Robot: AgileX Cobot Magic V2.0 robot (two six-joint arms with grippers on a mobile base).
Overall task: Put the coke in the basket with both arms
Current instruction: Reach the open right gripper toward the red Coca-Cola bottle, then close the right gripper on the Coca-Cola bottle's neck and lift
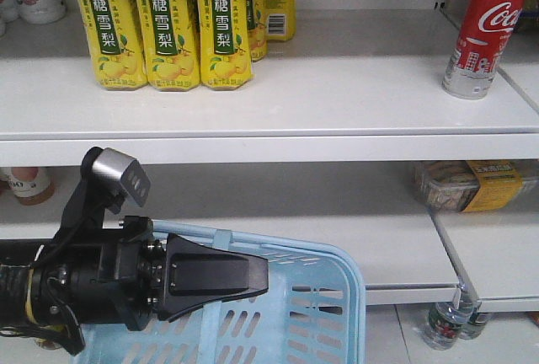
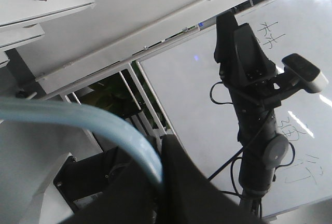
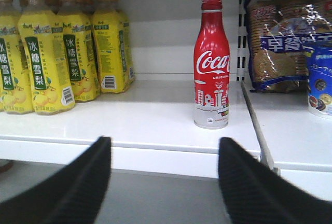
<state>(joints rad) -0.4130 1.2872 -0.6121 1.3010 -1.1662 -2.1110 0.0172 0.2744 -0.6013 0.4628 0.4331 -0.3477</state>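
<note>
My left pincer [image 1: 257,278] looks clamped on the handle of the basket [image 1: 358,297] beneath it, while my right pincer [image 3: 165,149] gapes wide and empty, the coke [image 3: 211,63] standing upright on the shelf [image 3: 155,115] ahead, nearer its right finger.

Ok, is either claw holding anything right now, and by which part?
Left claw seems shut on the basket by its handle band; right claw is open, empty, coke untouched.
</note>
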